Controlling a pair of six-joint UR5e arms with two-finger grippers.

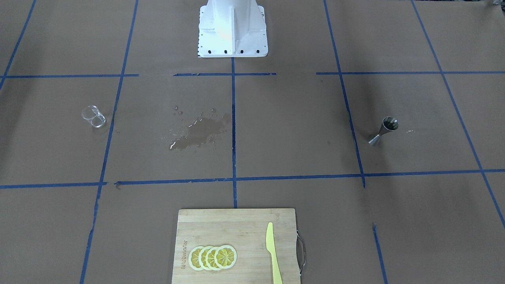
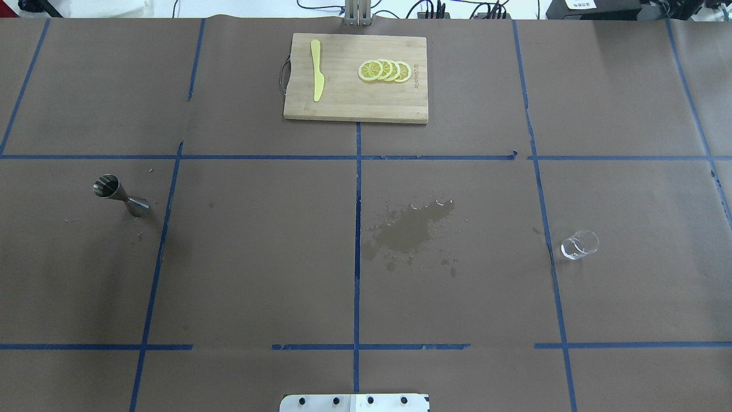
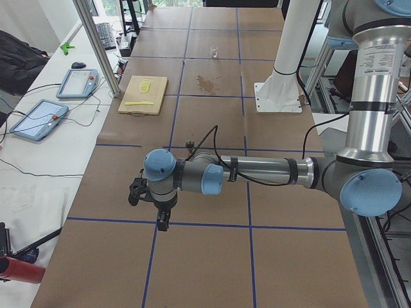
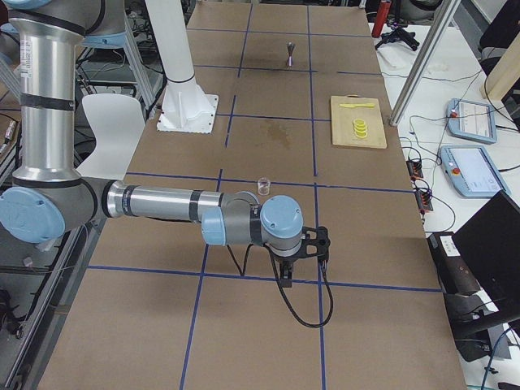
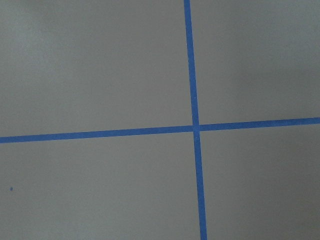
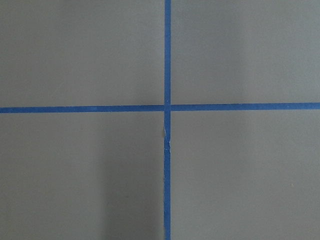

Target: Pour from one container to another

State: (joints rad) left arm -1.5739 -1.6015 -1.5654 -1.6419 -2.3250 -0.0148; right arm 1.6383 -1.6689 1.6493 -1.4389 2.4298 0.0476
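The clear glass cup (image 2: 579, 245) stands upright on the brown paper at the right of the overhead view, also seen as the cup (image 1: 94, 116) (image 4: 262, 185). The steel jigger (image 2: 120, 195) stands upright far to the left, also the jigger (image 1: 384, 131) (image 3: 189, 145). My left gripper (image 3: 164, 224) hangs well above the table's left end, some way short of the jigger. My right gripper (image 4: 286, 279) hangs over the right end, short of the cup. Both show only in the side views, so I cannot tell whether they are open or shut. Both wrist views show only paper and blue tape.
A wet spill (image 2: 412, 226) darkens the paper between the two vessels. A wooden cutting board (image 2: 343, 103) at the far edge carries a yellow knife (image 2: 316, 71) and lemon slices (image 2: 384, 70). The robot base (image 1: 232, 31) stands at the near edge.
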